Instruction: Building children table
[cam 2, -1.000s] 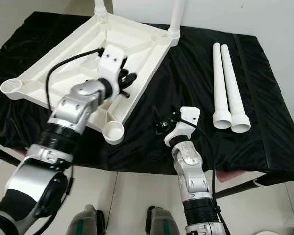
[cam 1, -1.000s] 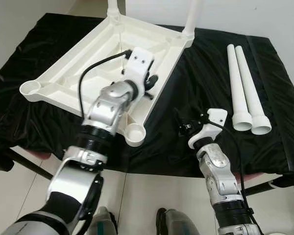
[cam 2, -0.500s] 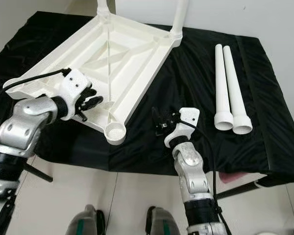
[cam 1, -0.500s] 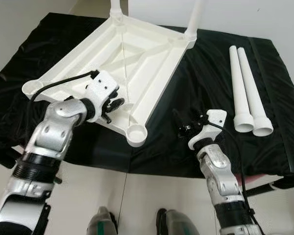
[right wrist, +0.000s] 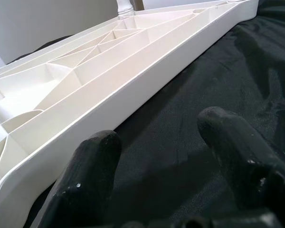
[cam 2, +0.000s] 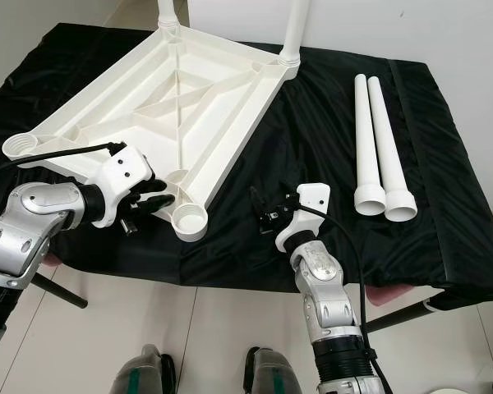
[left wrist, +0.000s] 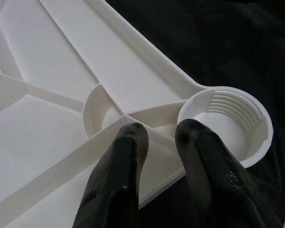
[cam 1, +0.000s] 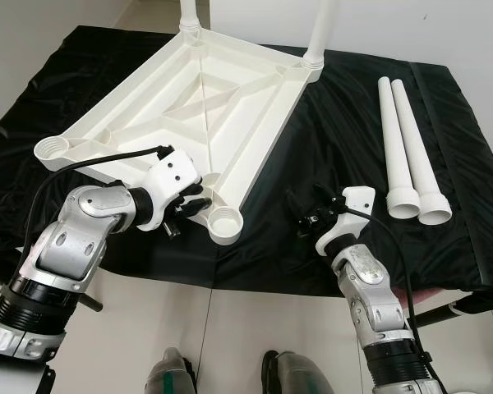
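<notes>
the upturned tabletop (cam 1: pixel 189 107) lies on the black-draped surface (cam 1: pixel 345 115), two loose legs (cam 1: pixel 407 148) side by side on its right. pushed from its near corner socket (cam 1: pixel 223 223), it could skid. left end effector (cam 1: pixel 189 201), fingers slightly parted, has dropped back there from the middle ribs; right end effector (cam 1: pixel 304 215) stays open, empty.

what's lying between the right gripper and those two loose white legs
Nothing but bare black cloth. In the left eye view, the right gripper hovers over it, and the two loose legs lie farther to its right.
</notes>
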### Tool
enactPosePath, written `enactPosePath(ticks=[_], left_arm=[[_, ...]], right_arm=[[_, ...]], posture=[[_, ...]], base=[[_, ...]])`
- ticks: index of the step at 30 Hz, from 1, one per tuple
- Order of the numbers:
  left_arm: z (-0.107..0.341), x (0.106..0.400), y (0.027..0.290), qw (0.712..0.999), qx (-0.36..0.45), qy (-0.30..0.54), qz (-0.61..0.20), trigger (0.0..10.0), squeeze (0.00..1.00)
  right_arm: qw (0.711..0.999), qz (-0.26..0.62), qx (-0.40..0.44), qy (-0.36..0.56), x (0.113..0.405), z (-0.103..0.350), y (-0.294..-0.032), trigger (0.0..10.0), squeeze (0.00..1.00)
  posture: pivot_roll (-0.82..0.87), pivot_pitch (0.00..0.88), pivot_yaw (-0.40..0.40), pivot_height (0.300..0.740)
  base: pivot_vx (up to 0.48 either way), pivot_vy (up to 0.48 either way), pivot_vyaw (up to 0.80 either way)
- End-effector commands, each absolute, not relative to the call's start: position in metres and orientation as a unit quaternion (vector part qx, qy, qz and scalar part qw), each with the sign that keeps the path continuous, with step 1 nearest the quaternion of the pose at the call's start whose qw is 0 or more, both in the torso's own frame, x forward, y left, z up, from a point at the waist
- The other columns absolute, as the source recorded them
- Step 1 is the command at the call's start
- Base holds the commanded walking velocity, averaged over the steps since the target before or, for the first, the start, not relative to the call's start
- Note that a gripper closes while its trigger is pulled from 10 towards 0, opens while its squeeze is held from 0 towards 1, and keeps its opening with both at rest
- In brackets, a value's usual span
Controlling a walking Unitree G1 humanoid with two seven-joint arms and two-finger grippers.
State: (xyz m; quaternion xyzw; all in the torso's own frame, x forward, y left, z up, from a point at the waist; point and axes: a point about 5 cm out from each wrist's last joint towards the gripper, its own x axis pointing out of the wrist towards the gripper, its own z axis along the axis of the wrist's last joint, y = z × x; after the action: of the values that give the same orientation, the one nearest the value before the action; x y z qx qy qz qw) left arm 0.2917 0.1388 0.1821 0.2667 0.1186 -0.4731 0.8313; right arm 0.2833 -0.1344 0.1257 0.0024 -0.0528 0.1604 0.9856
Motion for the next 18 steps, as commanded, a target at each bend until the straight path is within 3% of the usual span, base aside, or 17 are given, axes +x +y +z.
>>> enactPosePath(ticks=[1, 18], left_arm=[[0.181, 0.288, 0.136, 0.823, 0.273, 0.118, -0.484, 10.0, 0.0], [0.16, 0.298, 0.134, 0.818, 0.326, 0.154, -0.449, 10.0, 0.0]], right_arm=[[0.986, 0.162, 0.002, -0.047, 0.281, 0.124, -0.135, 10.0, 0.0], [0.988, 0.145, -0.002, -0.051, 0.282, 0.128, -0.144, 10.0, 0.0]], posture=[[-0.04, 0.061, -0.018, 0.74], [-0.07, 0.076, -0.01, 0.74]], base=[[0.0, 0.0, 0.0], [0.0, 0.0, 0.0]])
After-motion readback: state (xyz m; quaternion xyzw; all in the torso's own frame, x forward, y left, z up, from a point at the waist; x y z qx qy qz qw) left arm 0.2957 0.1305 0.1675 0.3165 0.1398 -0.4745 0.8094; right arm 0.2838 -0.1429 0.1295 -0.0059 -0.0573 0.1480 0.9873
